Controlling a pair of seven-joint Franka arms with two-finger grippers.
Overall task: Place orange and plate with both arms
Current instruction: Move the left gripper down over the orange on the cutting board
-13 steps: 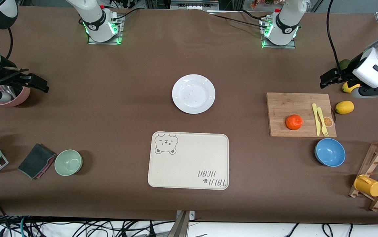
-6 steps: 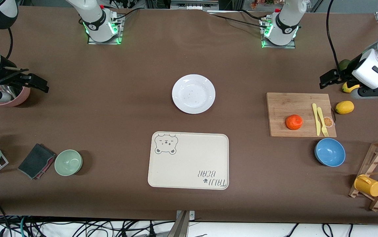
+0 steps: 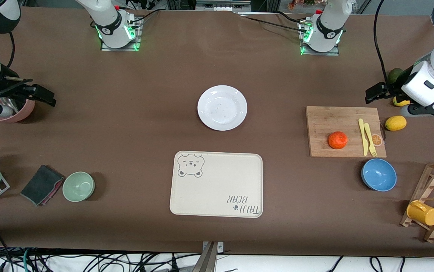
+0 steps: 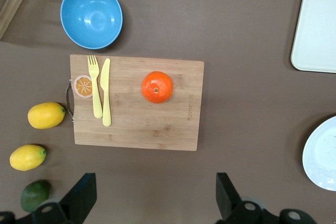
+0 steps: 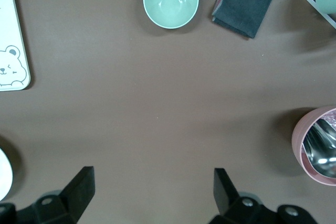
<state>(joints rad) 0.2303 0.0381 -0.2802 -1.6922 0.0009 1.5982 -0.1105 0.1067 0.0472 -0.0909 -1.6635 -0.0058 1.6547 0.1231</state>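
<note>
The orange (image 3: 338, 140) lies on a wooden cutting board (image 3: 326, 119) toward the left arm's end of the table. It also shows in the left wrist view (image 4: 157, 86). The white plate (image 3: 222, 107) sits at the table's middle, and its edge shows in the left wrist view (image 4: 323, 156). My left gripper (image 3: 372, 93) is open and empty in the air beside the board's edge nearest the bases (image 4: 155, 198). My right gripper (image 3: 45, 96) is open and empty over bare table near a pink cup (image 5: 152, 195).
A yellow knife and fork (image 3: 366, 136) lie on the board. Lemons (image 3: 395, 122) and a blue bowl (image 3: 378, 174) flank it. The cream bear tray (image 3: 217, 185) lies nearer the camera than the plate. A green bowl (image 3: 78, 186), dark cloth (image 3: 41, 184), pink cup (image 3: 11, 110) and mug rack (image 3: 428, 204) stand around.
My left hand has moved slightly down. The right arm, orange and plate have not moved.
</note>
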